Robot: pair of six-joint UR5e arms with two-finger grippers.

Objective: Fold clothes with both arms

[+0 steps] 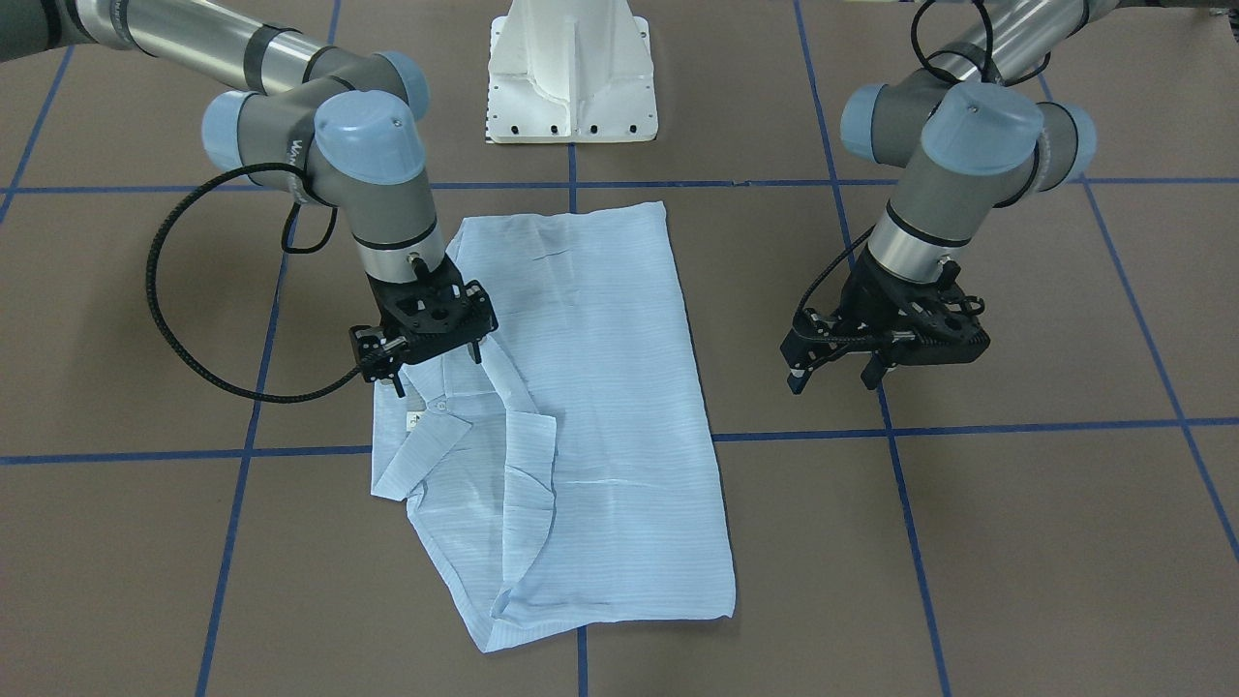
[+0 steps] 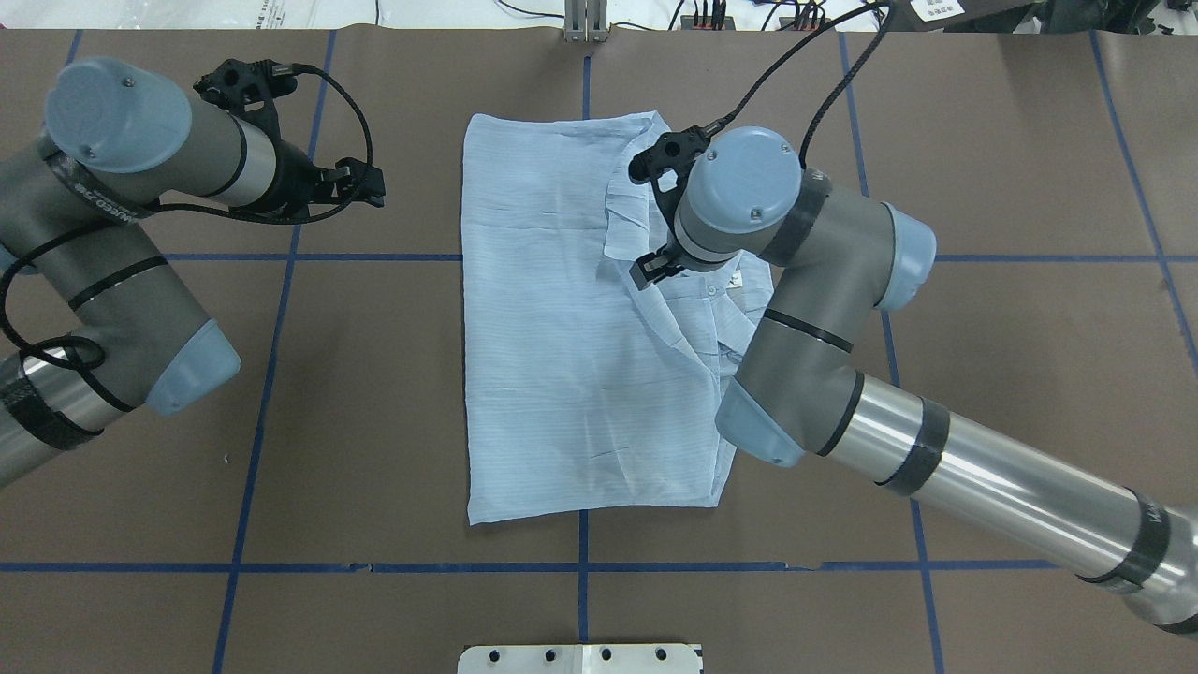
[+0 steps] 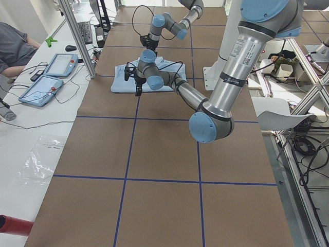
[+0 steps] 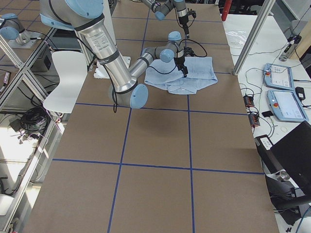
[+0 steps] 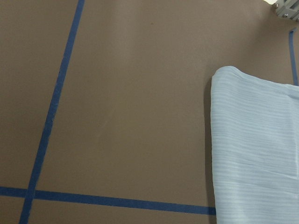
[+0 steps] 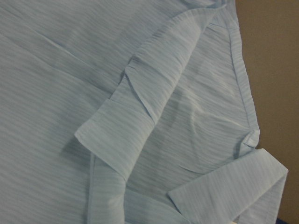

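Observation:
The light blue striped shirt lies folded lengthwise on the brown table, collar and a turned-back flap on its robot-right side. It also shows in the overhead view, the left wrist view and the right wrist view. My right gripper hangs open just over the collar area, holding nothing; its wrist mostly hides it in the overhead view. My left gripper is open and empty above bare table beside the shirt's folded edge, and shows in the overhead view.
The white pedestal base stands at the robot's side of the table. Blue tape lines grid the brown surface. A side bench with tablets lies beyond the table's far edge. White molded panels flank the robot.

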